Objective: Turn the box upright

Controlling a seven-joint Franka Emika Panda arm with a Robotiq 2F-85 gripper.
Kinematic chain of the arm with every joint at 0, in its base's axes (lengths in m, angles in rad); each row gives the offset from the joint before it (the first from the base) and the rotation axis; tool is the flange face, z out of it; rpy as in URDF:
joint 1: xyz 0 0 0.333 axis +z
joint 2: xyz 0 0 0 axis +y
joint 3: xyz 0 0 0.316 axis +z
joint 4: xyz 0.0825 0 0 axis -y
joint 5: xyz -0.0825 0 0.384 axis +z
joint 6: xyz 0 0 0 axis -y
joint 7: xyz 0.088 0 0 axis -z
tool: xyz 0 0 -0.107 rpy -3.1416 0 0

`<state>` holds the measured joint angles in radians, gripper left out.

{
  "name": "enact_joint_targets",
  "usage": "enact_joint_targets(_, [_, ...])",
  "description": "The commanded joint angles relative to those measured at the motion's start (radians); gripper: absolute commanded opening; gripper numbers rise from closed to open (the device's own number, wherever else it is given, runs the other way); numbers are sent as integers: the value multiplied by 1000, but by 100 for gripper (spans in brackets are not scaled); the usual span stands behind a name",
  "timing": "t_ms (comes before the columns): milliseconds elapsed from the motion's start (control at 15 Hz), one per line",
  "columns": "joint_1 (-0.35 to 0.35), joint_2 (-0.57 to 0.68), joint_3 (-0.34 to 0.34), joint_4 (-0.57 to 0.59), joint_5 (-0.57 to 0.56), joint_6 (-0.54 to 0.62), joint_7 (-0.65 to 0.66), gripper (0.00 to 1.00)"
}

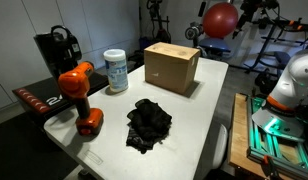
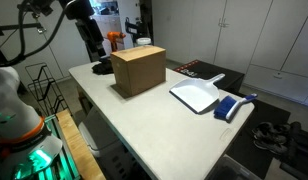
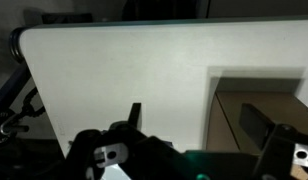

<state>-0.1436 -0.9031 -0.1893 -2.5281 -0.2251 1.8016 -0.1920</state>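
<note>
Well above the desk (image 3: 114,70), the pincer (image 3: 195,118) hangs with its two dark fingers spread wide and nothing between them. In the wrist view a brown corner of the box (image 3: 227,125) shows just beside one finger, not touching it.

The box (image 1: 172,66) stands on the desk (image 1: 204,100), near the white tub (image 1: 116,70) and apart from the orange drill (image 1: 79,95) and the crumpled black cloth (image 1: 149,122). In an exterior view the box (image 2: 137,70) has a white dustpan (image 2: 197,96) and a blue brush (image 2: 232,106) lying off to one side of it. Only closed brown faces show, so the flapless side may face down or away; I cannot tell which.

Plain cardboard like this is probably light and, if empty, easy to tip. Its walls should be stiff along the edges but give in the middle of a panel. The smooth desk would likely let it slide rather than roll when pushed low. It looks too broad to span whole, so the better way seems to be a push high on an upper edge.
</note>
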Motion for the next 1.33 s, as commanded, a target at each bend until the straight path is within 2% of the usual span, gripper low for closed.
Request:
enact_joint_targets(0, [61,114,-71,67,46,75,-79,100])
enact_joint_targets(267, [140,231,-141,139,200,105,-185,100])
enact_joint_targets(533, [193,376,-181,235,373,62,-279,100])
enact_joint_targets(1000, [169,619,-154,335,515,94,-354,100])
enact_joint_targets(1267, [144,711,-123,371,569,124,-369,100])
